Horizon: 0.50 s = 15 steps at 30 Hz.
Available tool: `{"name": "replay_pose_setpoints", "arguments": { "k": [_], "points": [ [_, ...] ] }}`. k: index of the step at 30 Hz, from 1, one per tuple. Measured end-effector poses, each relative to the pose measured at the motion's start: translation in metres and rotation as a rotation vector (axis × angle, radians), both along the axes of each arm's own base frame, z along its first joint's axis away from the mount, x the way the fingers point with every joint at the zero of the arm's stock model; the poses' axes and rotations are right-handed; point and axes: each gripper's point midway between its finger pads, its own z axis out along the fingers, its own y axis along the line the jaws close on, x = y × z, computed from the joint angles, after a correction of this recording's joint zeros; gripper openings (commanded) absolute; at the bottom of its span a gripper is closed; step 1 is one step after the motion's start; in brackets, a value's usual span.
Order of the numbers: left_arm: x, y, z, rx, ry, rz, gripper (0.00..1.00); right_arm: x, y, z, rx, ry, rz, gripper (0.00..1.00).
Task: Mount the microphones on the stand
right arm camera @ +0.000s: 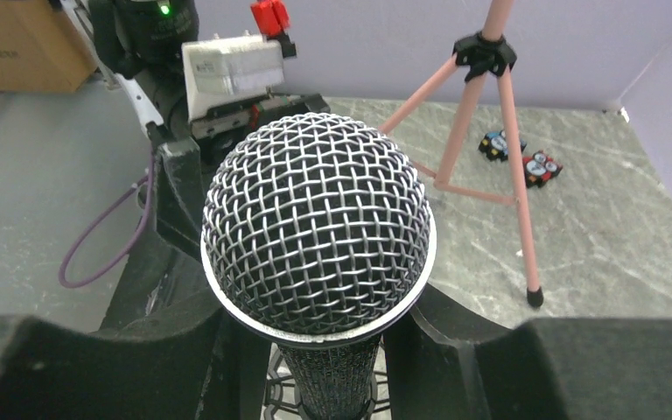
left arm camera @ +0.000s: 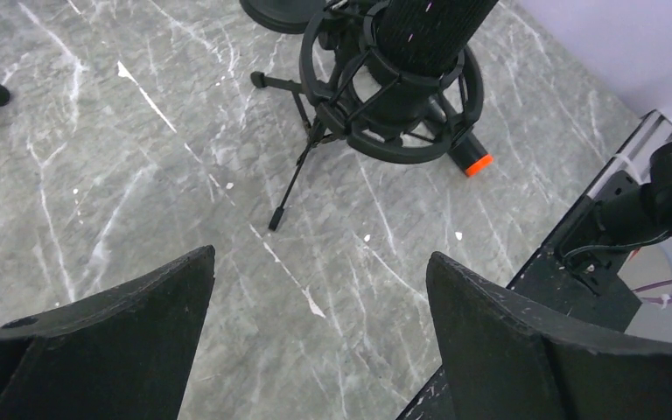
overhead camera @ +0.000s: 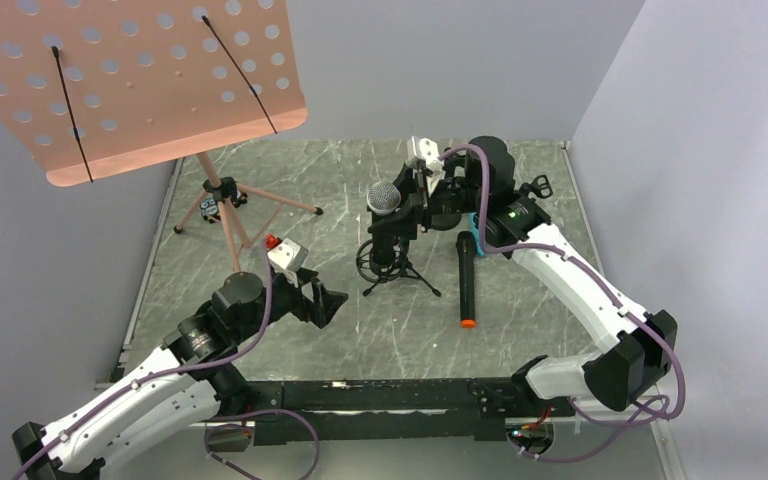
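left end effector (overhead camera: 332,303) hangs over the near-left bench (overhead camera: 520,330), spread wide; its fingers (left arm camera: 140,324) show bare marble between them, nothing held.

all-black microphone with orange end (overhead camera: 466,280) lies flat on the bench right of centre, orange tip toward the near edge, just right of the tripod legs.

small black tripod stand (overhead camera: 397,270) sits mid-bench with a ring shock mount on top. silver-mesh microphone (overhead camera: 384,198) stands upright in that mount, head up.

right end effector (overhead camera: 415,205) reaches in from the right and is pinching the silver-mesh microphone on its handle just below the head; a finger sits on each side in the wrist view.

blue microphone (overhead camera: 472,238): only a sliver shows, under the right arm, just beyond the black one.

pink music stand (overhead camera: 225,200) far left.
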Motion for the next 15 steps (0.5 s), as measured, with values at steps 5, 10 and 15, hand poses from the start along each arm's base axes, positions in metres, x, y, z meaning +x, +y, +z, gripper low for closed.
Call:
{"name": "replay_pose_setpoints", "arguments": {
  "k": [5,10,15],
  "points": [
    [0.001,-0.007,0.002,-0.02,0.011,-0.015,0.93,0.002,-0.001,-0.028,-0.038,0.048,-0.02,0.18],
    [0.0,-0.008,0.002,-0.016,0.015,-0.021,0.94,0.004,-0.001,-0.048,-0.053,0.071,-0.027,0.18],
    [0.0,-0.007,0.012,-0.031,-0.001,-0.021,0.94,0.003,-0.002,-0.072,-0.063,0.087,-0.026,0.18]
  ]
}}
